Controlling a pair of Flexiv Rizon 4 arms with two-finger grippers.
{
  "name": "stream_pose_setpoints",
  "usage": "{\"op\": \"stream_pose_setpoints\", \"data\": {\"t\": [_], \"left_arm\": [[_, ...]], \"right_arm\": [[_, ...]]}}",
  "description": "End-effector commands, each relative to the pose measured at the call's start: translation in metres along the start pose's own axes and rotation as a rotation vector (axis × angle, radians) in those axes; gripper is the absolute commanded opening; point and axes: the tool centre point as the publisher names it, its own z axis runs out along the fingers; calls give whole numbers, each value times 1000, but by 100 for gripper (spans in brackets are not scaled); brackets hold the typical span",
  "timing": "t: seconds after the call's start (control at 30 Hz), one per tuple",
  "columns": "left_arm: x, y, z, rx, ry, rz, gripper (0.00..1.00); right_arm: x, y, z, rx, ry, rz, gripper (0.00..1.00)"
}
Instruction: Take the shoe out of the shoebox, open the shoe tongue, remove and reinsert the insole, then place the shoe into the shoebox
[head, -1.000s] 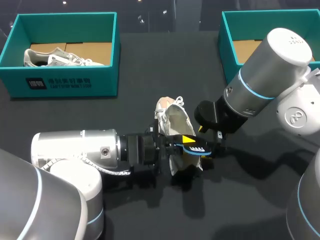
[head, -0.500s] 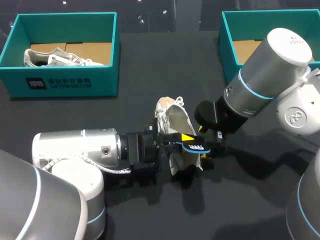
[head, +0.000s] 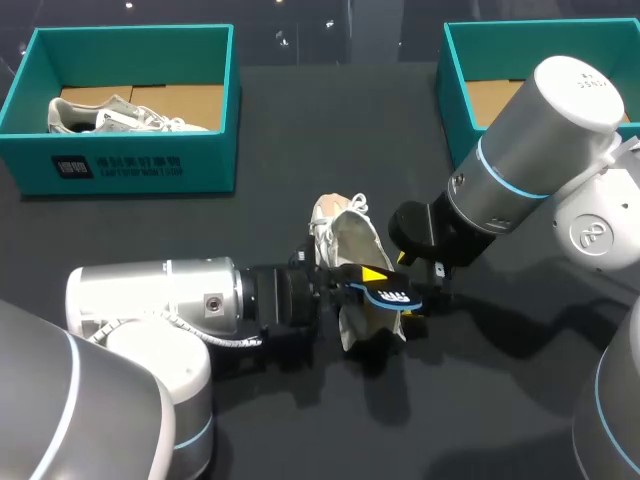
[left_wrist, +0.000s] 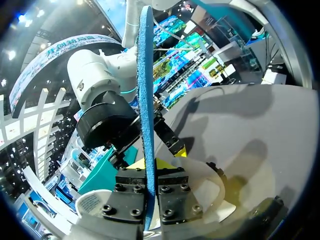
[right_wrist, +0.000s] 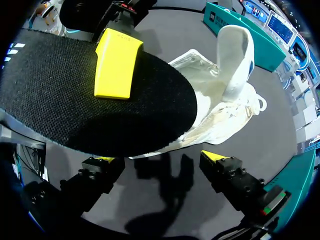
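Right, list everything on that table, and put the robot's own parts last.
shoe: one, white, mid-table between the two grippers.
insole: one, black top with blue edge, out of the shoe, held over its near end.
second shoe: one, grey-white, inside the left box.
left box: one, teal, far left corner.
right box: one, teal, far right, partly hidden by the right arm.
table: one, black.
left gripper: one, yellow tips, shut on the insole.
right gripper: one, yellow tips, open, beside the shoe.

Left pincer (left_wrist: 148, 164) clamped, right pincer (right_wrist: 157, 157) spread open
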Motion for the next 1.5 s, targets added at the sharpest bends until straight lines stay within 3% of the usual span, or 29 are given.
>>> {"op": "stream_pose_setpoints", "data": {"t": [0.03, 1.5], "left_arm": [[0, 4, 4, -7, -2, 3, 0], [-5, 36, 3, -55, -12, 62, 0]], "right_arm": [[1, 0, 1, 2, -3, 0, 100], [1, 0, 1, 2, -3, 0, 100]]}}
